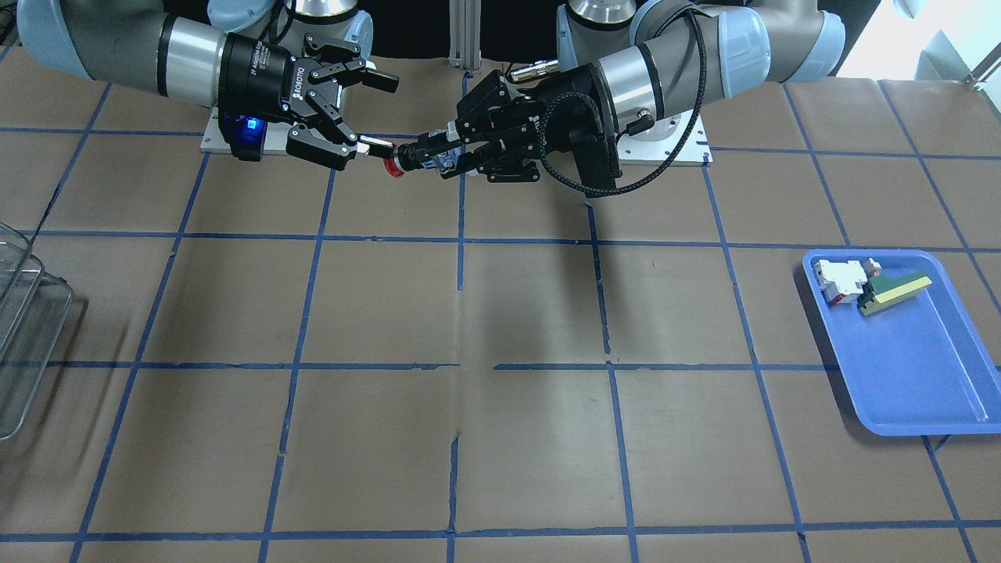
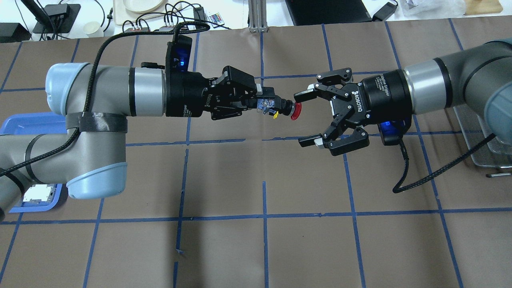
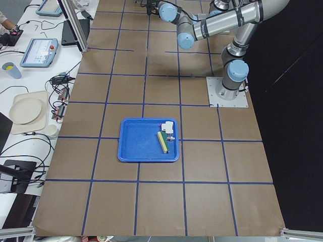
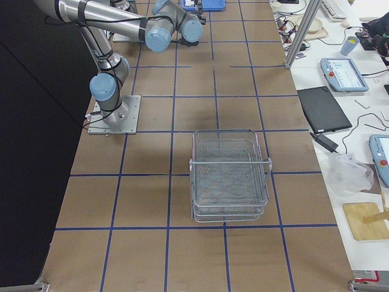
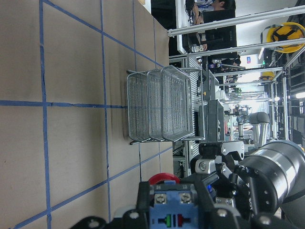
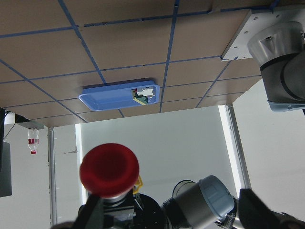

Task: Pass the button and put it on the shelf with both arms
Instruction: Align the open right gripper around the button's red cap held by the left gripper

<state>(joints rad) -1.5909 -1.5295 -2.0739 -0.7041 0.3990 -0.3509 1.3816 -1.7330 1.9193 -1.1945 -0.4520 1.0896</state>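
The button [image 2: 285,107] is held level in mid-air above the table's middle, its red cap [image 1: 396,166] pointing at the right arm. My left gripper [image 2: 269,103] is shut on its silvery-blue rear block [image 5: 173,210]. My right gripper [image 2: 303,118] is open and faces it, with the cap just at the mouth of its fingers, close to one fingertip [image 1: 378,144]. The right wrist view shows the cap [image 6: 109,169] head-on, off to the left between the fingers. The wire shelf [image 4: 230,176] stands on the table at the robot's right end, also seen in the front-facing view [image 1: 23,328].
A blue tray [image 1: 915,375] lies at the robot's left end with a white-and-red part [image 1: 838,279] and a green-and-yellow block [image 1: 891,291] in its corner. Brown paper with blue tape lines covers the table. Operators' desks with tablets and cables border the far side.
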